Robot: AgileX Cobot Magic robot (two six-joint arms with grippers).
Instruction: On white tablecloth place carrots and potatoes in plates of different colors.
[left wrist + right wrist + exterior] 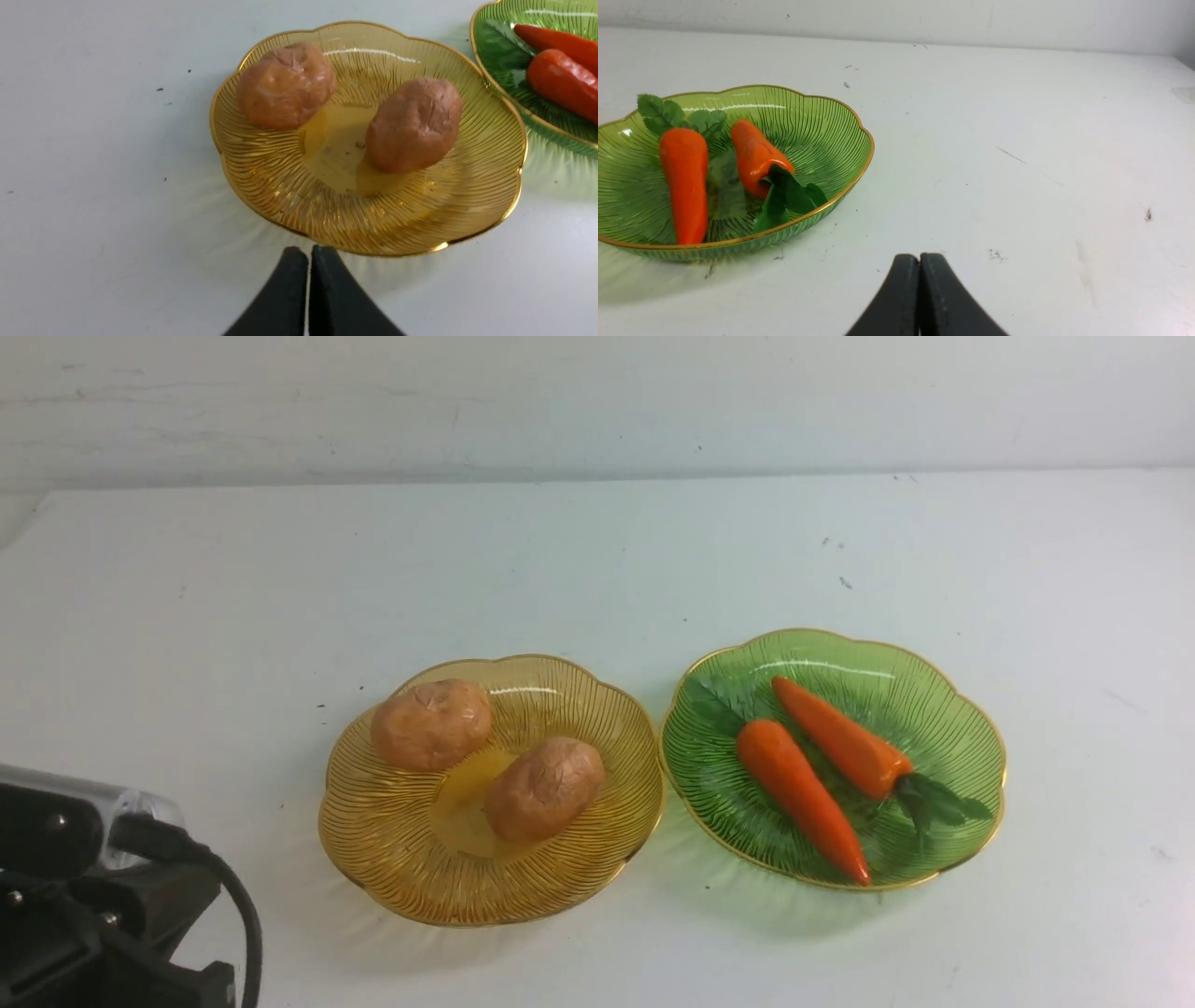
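Amber plate (373, 840) sits on the white tablecloth (597, 551), both potatoes (431, 723) (543, 788) inside it, apart from each other. Green plate (962, 728) just right of amber plate, rims nearly touching; both carrots (801, 795) (842, 737) in it, side by side, leafy tops opposite ways. Left gripper (308, 254) hangs near amber plate's rim, jaws together, empty. Right gripper (919, 261) well right of amber plate, past the green one, jaws together, empty.

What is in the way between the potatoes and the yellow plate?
Nothing visible. Both potatoes already lie in the amber plate, and both carrots lie in the green plate. The left gripper and right gripper are shut and empty.
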